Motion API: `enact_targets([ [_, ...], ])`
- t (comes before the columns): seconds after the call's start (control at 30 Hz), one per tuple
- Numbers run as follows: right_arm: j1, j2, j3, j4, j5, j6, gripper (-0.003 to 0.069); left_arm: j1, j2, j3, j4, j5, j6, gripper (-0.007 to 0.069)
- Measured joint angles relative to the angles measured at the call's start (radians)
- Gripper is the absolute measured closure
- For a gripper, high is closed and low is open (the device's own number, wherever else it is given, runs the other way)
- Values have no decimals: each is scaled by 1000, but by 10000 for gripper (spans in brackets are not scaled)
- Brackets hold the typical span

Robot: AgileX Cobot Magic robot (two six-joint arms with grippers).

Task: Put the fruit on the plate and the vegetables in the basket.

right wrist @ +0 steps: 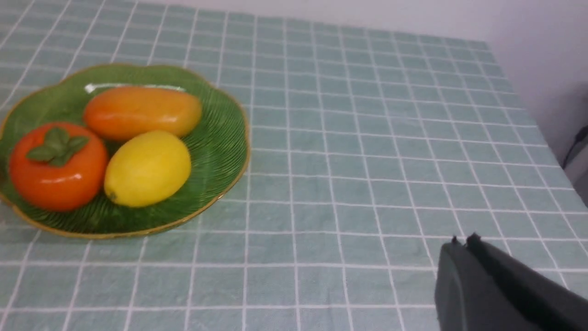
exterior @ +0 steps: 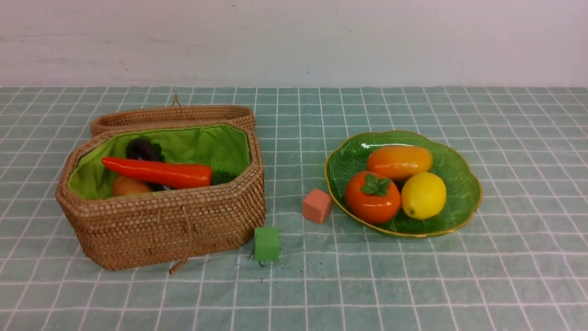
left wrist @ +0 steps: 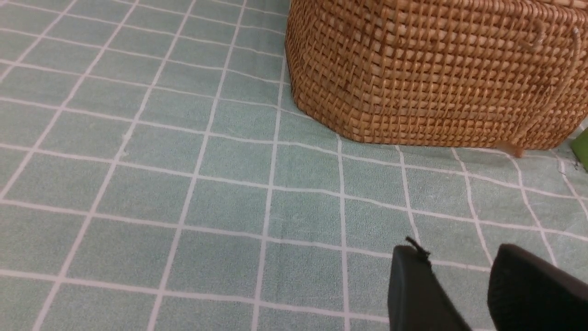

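Note:
On the green plate (exterior: 461,184) (right wrist: 220,138) lie the fruit: a round orange-red one (exterior: 372,197) (right wrist: 57,168), a mango (exterior: 398,162) (right wrist: 140,111) and a lemon (exterior: 423,195) (right wrist: 147,168). The wicker basket (exterior: 161,225) (left wrist: 436,73) holds the vegetables: a carrot (exterior: 158,173), an eggplant (exterior: 142,149) and a brown potato (exterior: 128,186). Neither arm shows in the front view. My left gripper (left wrist: 452,262) hovers open and empty over the cloth before the basket. My right gripper (right wrist: 461,241) is shut and empty, to the right of the plate.
A salmon-pink cube (exterior: 317,206) sits between basket and plate. A green cube (exterior: 267,243) (left wrist: 581,148) stands at the basket's front right corner. The basket's woven lid (exterior: 172,116) lies open behind it. A checked green cloth (exterior: 413,285) covers the table.

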Motion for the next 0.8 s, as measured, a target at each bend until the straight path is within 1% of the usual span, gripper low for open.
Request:
enact_targets([
  [0.1, -50, -177, 192, -22, -76, 23, 657, 0, 0, 0, 0, 0, 0, 386],
  [0.13, -52, -199, 202, -22, -81, 24, 657, 0, 0, 0, 0, 0, 0, 386],
  [0.3, -82, -430, 430, -23, -114, 31, 654, 0, 0, 0, 0, 0, 0, 386],
  [0.4, -83, -450, 525, -22, -119, 33, 654, 0, 0, 0, 0, -1, 0, 386],
  [0.43, -83, -451, 537, -19, -96, 33, 652, 0, 0, 1, 0, 2, 0, 386],
  [0.8, -83, -453, 537, -42, -88, 34, 645, 0, 0, 1, 0, 2, 1, 386],
])
